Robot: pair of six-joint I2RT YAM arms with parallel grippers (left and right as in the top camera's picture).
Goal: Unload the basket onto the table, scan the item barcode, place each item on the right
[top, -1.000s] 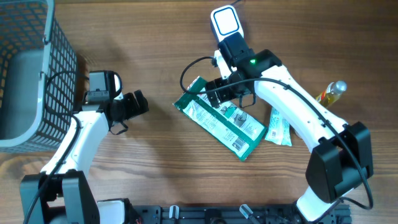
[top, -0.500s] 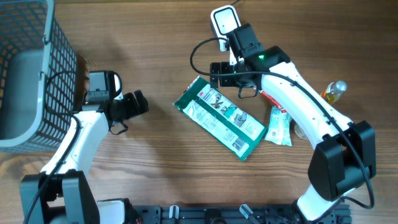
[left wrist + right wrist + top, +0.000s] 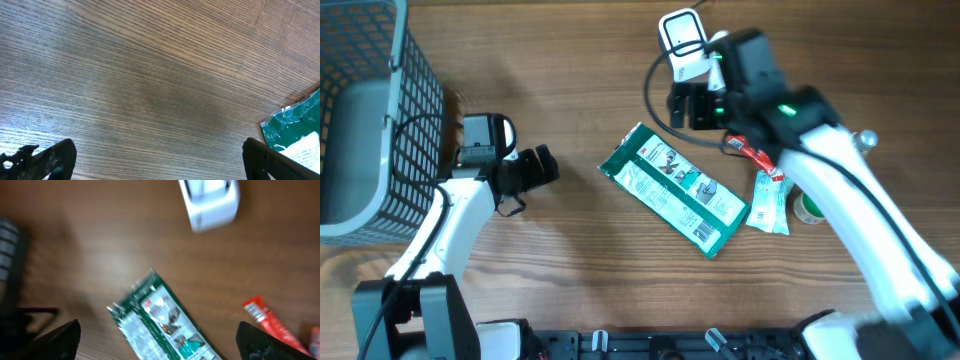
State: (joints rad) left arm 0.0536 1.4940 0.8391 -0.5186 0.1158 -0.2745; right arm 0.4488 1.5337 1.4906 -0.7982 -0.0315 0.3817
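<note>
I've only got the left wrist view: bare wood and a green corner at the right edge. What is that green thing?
Observer: It's a pouch, lying flat mid-table. Nothing is gripping it.
Operator: Where's the scanner?
Observer: The scanner is white and sits on the far side of the table, beyond the pouch.
Operator: And the right hand?
Observer: The right hand hangs open and empty between the scanner and the pouch.
</note>
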